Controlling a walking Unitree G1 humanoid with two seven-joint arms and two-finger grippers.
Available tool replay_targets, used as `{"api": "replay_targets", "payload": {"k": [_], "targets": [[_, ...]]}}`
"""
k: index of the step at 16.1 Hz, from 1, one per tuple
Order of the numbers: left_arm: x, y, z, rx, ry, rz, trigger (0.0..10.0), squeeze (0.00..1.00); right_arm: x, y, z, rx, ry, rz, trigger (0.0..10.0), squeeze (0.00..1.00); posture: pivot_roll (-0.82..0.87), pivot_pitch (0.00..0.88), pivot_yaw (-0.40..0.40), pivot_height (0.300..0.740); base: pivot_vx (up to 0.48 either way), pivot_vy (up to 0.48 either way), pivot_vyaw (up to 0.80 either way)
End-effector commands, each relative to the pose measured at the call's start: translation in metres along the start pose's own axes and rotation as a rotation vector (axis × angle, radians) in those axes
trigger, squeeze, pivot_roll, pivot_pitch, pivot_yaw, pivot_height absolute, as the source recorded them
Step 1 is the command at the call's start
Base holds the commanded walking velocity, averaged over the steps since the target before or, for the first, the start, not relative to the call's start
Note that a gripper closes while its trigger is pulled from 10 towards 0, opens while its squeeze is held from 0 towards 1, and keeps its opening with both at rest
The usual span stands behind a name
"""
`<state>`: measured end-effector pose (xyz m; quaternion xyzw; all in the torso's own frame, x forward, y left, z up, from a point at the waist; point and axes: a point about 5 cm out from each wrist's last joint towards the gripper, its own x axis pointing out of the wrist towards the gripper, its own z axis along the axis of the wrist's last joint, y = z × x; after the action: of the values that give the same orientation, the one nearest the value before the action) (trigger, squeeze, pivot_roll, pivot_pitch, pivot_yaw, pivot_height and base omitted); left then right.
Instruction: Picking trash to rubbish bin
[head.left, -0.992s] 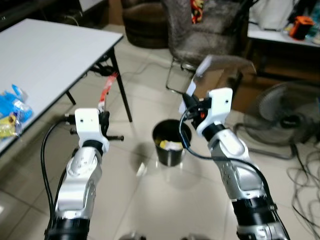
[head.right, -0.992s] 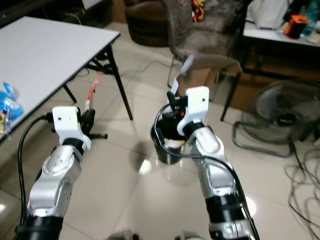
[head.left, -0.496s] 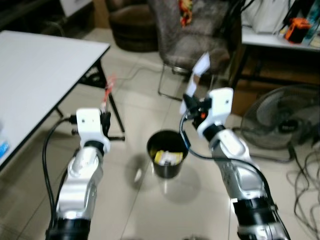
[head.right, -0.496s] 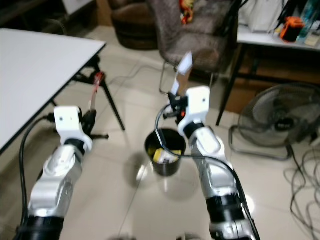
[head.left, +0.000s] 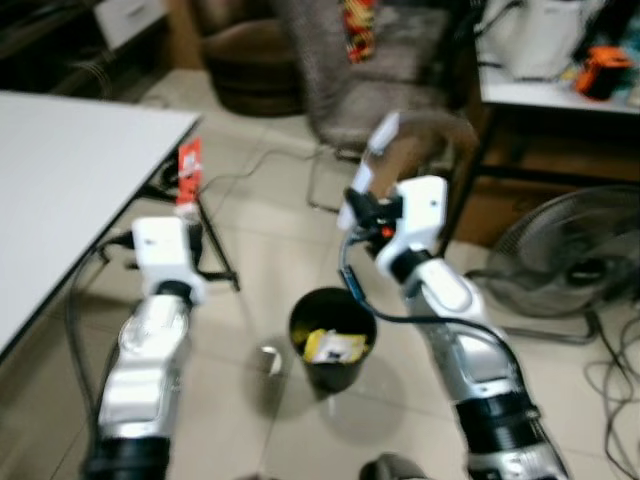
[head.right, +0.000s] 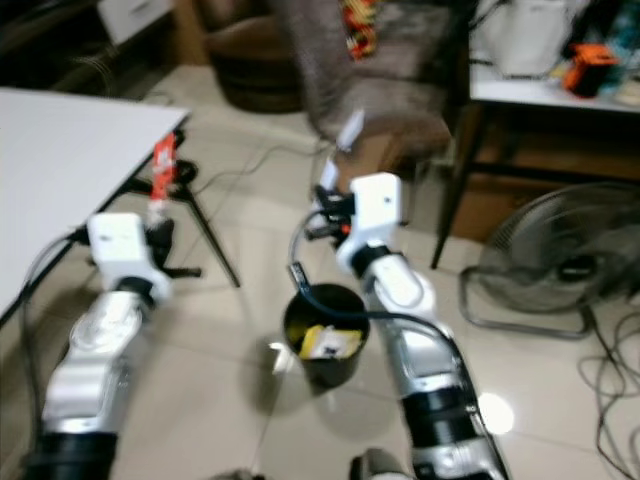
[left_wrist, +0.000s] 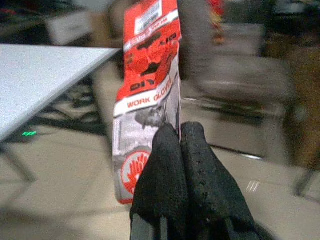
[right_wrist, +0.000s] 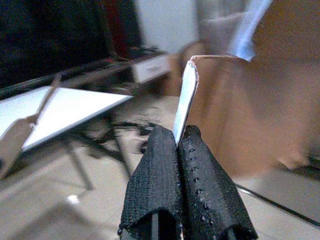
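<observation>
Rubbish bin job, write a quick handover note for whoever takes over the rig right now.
Left gripper: shut on a red work-glove packet, held up near the white table.
Right gripper: shut on a thin card scrap, raised just beyond the bin.
Black bin stands on the floor between the arms, with yellow and white trash already inside.
Left to do: drop both pieces into the bin.

Head views soft all over, motion smear across arms and furniture, edges mushy. Light overhead, indoor, fairly even; bright glare spots on glossy floor tiles (head.right: 492, 410). White desk (head.left: 60, 190) bright, near washed out. Dark far corner at top left, detail lost. Left wrist view: red packaging (left_wrist: 147, 95) sharp enough, lettering readable, background blurred. Right wrist view: foreground black fingers (right_wrist: 187, 195) crisp, room behind blurred, warm brown cast.
</observation>
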<state>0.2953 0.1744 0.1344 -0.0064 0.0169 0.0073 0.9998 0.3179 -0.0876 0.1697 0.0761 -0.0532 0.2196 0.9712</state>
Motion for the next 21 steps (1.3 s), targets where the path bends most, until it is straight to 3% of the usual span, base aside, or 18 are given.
{"api": "replay_targets", "payload": {"k": [1,3,12,21], "targets": [[-0.001,0.008,0.003,0.021,-0.005,0.023,0.0,0.00,0.002,0.007,0.004,0.000,-0.016,0.021,10.0,0.00,-0.05,0.125,0.055,0.740,0.461,0.000,0.00],[-0.001,0.008,0.002,0.021,-0.004,0.024,0.0,0.00,0.002,0.007,0.004,0.000,-0.016,0.024,10.0,0.00,-0.05,0.125,0.055,0.740,0.429,0.000,0.00],[-0.004,0.008,-0.003,0.026,0.019,0.028,0.0,0.00,0.002,0.009,0.001,0.004,-0.005,0.033,10.0,0.00,-0.05,0.134,0.052,0.740,0.000,0.000,0.00],[-0.017,0.013,-0.037,0.023,0.134,0.034,0.0,0.00,0.002,0.018,-0.025,0.034,0.093,0.051,10.0,0.00,-0.03,0.173,0.066,0.740,0.000,0.000,0.00]]}}
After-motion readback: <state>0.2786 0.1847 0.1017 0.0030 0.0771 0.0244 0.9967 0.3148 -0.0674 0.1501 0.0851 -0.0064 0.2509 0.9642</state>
